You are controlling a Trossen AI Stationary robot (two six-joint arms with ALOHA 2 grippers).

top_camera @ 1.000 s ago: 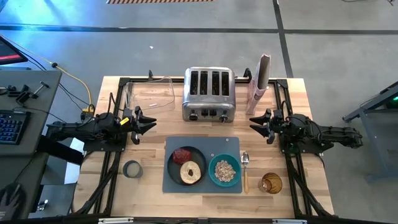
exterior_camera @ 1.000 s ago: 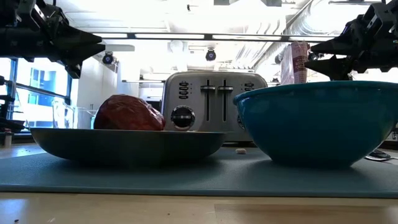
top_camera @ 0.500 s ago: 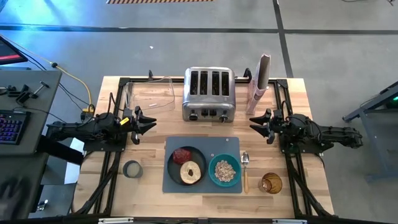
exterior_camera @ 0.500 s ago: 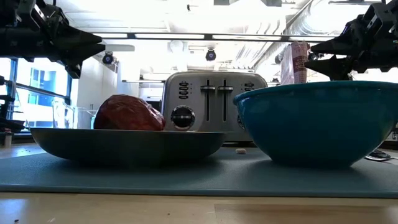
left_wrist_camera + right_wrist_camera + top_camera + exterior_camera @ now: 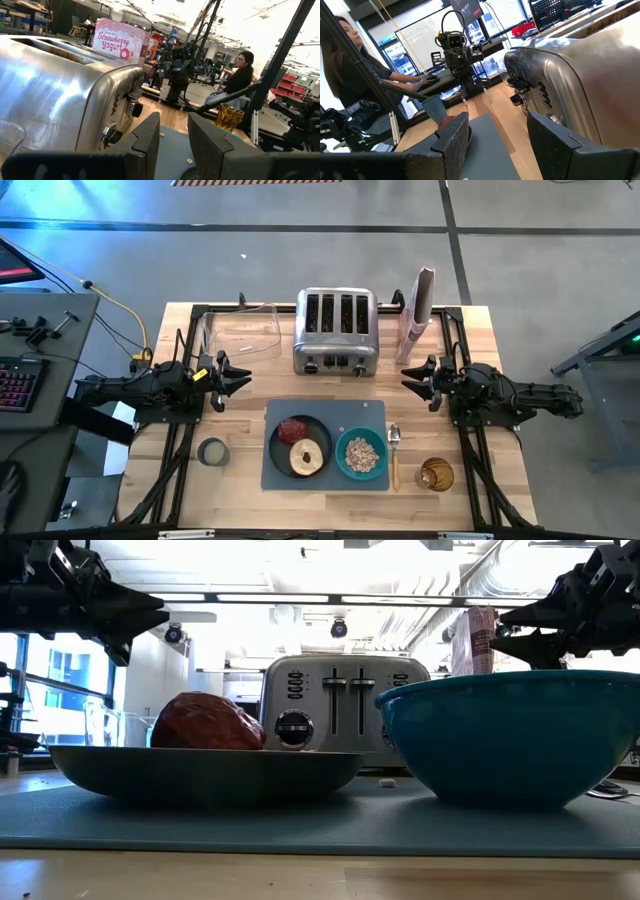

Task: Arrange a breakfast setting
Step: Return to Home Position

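A grey mat lies at the table's near middle. On it stand a dark grey plate with a dark-red lump and a tan ring, and a teal bowl of beige cereal. A wooden-handled spoon lies on the table just right of the mat. My left gripper hangs open and empty above the table, left of the mat. My right gripper hangs open and empty above the table, right of the mat.
A chrome toaster stands behind the mat, a tall pink-and-white bag to its right, a clear container to its left. A small grey cup and an amber glass stand near the front edge. A person sits beyond the table.
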